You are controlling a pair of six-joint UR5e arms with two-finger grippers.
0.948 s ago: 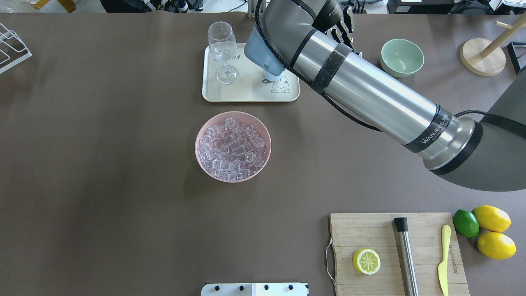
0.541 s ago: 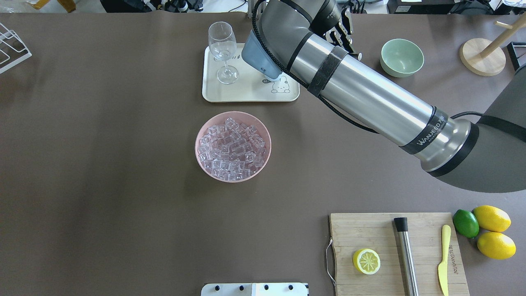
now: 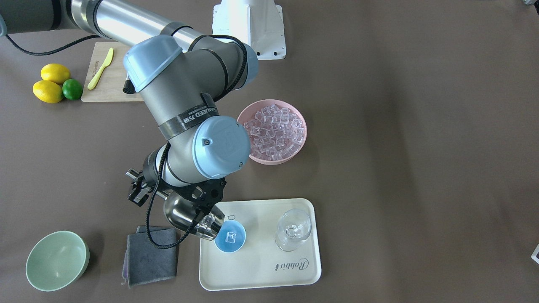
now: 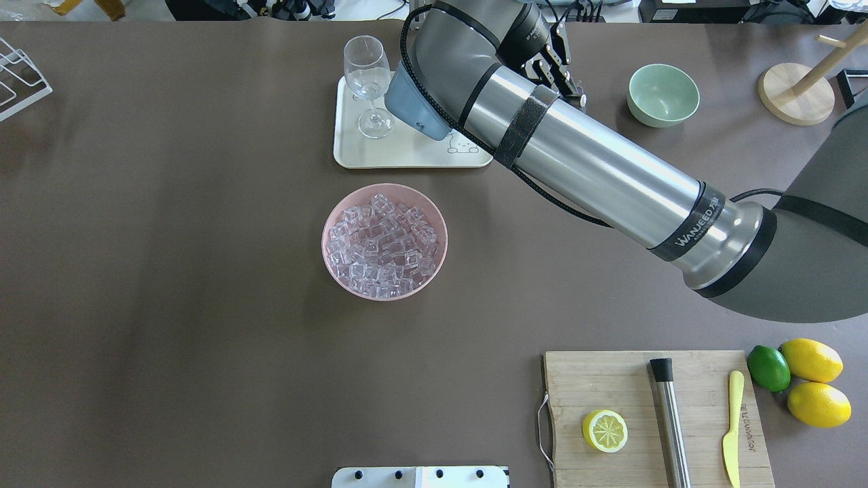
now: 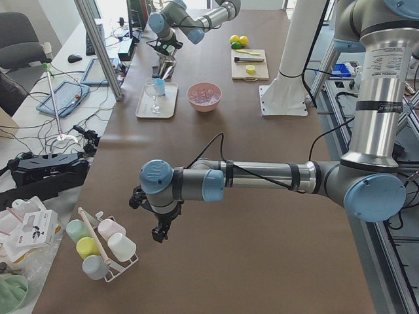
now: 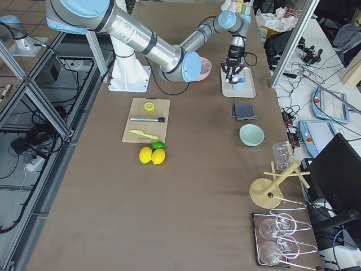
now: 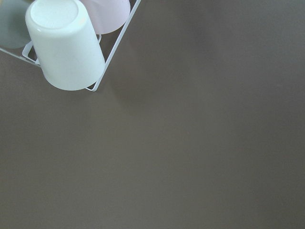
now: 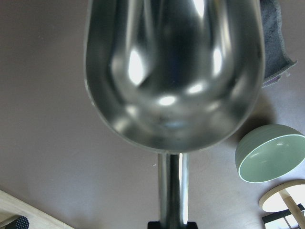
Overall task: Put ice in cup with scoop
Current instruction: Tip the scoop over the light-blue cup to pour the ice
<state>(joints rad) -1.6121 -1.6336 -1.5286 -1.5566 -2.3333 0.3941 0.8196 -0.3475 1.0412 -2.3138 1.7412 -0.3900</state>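
One ice cube (image 3: 230, 237) is seen in the cup (image 3: 238, 245), which stands on the tray (image 3: 261, 269). The scoop (image 3: 187, 213) is clamped by its handle in the closed right gripper (image 3: 140, 189); the left gripper (image 5: 159, 232) is empty. Tipping should be done gradually, with the lip over the cup's rim, so that nothing is spilled onto the tray. The scoop's long axis is tilted handle-high, its mouth pointed down at the cup, away from the robot and leftward.

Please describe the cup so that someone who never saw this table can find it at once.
Find the cream tray. On it stand a clear stemmed glass and the cup. The cup is the small, round, light blue one, with no stem or handle.
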